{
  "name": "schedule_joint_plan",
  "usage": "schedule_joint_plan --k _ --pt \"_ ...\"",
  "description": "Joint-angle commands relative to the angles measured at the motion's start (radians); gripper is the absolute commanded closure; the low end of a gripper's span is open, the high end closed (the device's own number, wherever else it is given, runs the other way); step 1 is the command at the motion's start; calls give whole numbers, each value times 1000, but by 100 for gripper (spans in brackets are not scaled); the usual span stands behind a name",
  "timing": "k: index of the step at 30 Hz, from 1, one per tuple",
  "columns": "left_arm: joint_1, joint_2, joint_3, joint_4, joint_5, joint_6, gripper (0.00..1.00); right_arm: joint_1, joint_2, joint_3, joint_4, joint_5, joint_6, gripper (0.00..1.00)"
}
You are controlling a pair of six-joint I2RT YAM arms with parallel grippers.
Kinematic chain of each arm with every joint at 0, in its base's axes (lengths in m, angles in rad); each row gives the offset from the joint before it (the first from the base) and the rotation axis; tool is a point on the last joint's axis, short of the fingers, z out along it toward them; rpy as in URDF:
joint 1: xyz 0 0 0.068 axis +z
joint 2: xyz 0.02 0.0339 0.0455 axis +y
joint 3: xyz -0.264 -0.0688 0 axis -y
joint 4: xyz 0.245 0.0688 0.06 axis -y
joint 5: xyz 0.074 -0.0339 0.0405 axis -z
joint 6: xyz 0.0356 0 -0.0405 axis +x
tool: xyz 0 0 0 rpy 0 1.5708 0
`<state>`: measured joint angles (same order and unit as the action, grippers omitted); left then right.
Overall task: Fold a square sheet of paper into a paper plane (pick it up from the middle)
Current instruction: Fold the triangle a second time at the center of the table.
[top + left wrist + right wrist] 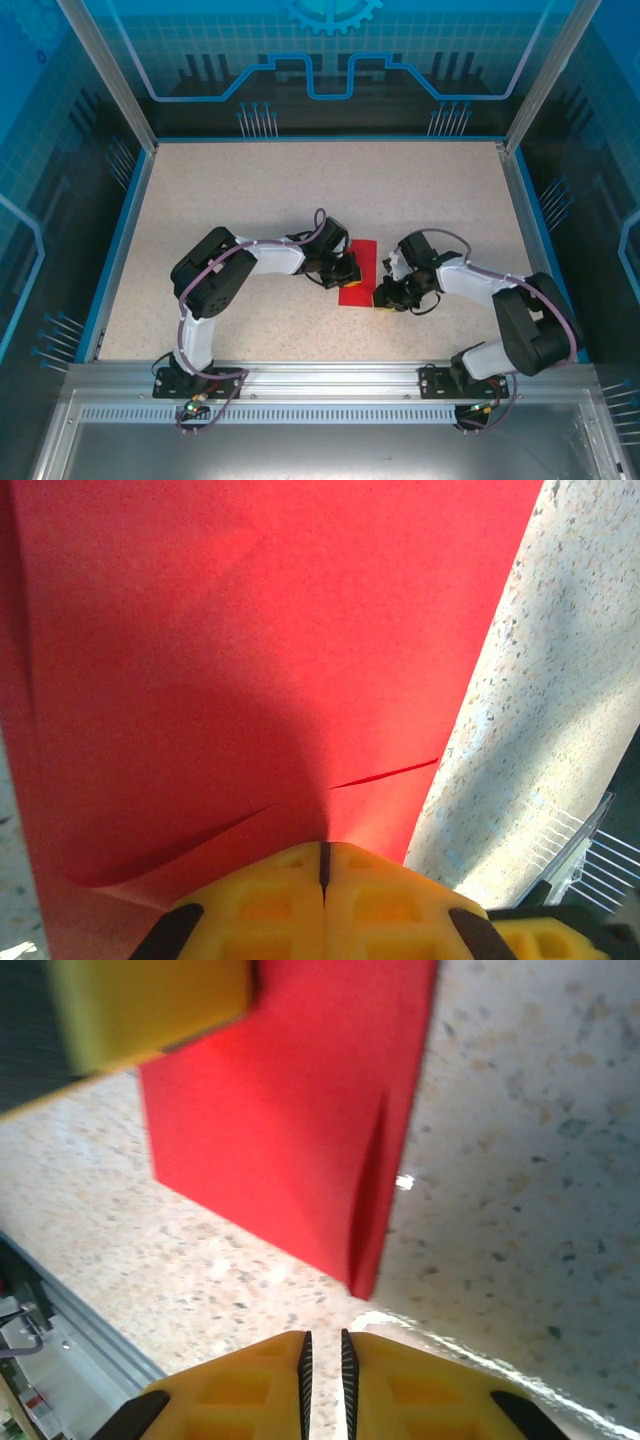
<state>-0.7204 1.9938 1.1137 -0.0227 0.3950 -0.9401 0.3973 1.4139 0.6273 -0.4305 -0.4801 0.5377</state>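
red paper [362, 272] is lying on the table [250, 200], long side running front to back, with the left gripper [322, 855] squeezed shut and touching it, and the right gripper [322, 1345] slightly open and empty just beside it.

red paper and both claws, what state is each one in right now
red paper: folded over, lying on the table, one edge curling up
left claw: shut, tips on the paper
right claw: almost shut, thin gap, empty, just short of the paper's corner
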Motion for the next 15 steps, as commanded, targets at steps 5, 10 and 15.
schedule_joint_plan --k 5,10,15 --pt "4 48 3 -68 -36 22 100 -6 66 79 74 -87 62 82" --pt "4 49 9 -56 -30 20 100 -5 171 84 112 -109 48 82" --pt "3 38 26 -50 -23 26 100 -9 233 64 56 10 11 85"
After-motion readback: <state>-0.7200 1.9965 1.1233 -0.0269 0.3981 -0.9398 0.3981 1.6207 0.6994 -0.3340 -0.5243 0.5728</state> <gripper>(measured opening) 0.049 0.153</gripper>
